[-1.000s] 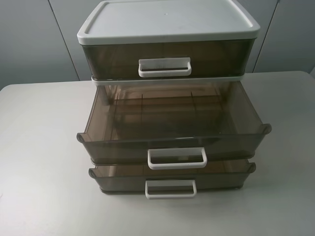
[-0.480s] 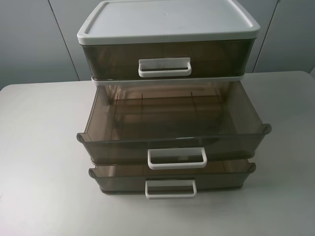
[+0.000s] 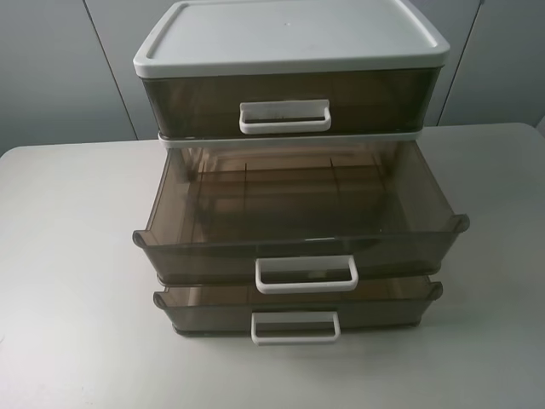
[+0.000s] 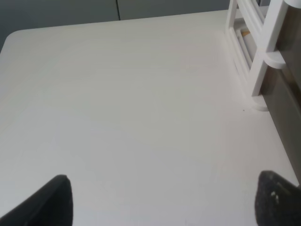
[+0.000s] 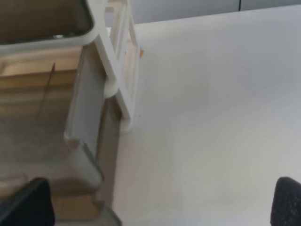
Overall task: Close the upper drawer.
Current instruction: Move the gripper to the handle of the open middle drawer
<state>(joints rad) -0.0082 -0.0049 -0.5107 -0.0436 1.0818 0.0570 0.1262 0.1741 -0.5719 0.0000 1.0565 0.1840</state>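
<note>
So the drawer unit (image 3: 289, 38) sits at the back middle of the worktop (image 3: 77, 256). Its top drawer (image 3: 196, 98) looks pushed flush into the frame. The one hanging way out toward the front is the middle drawer (image 3: 298, 243), the upper of the two that stick out. It looks empty as far as we can see through the smoky brown plastic, and its white handle (image 3: 306, 274) faces the front edge of the worktop. The bottom drawer (image 3: 204, 308) pokes out just a little underneath it. On the left wrist view we get the left fingers (image 4: 54, 202) spread wide apart with only bare worktop between them. The unit's white frame (image 4: 264, 52) and a dark drawer side are off at the edge of that view, clearly apart from both tips. The right fingers (image 5: 28, 205) are spread just as wide and aren't pinching anything. One tip shows up over the pulled-out drawers' brown side walls, the other over plain worktop beside the unit. We can't tell whether that first tip actually touches the plastic or just hangs above it.
</note>
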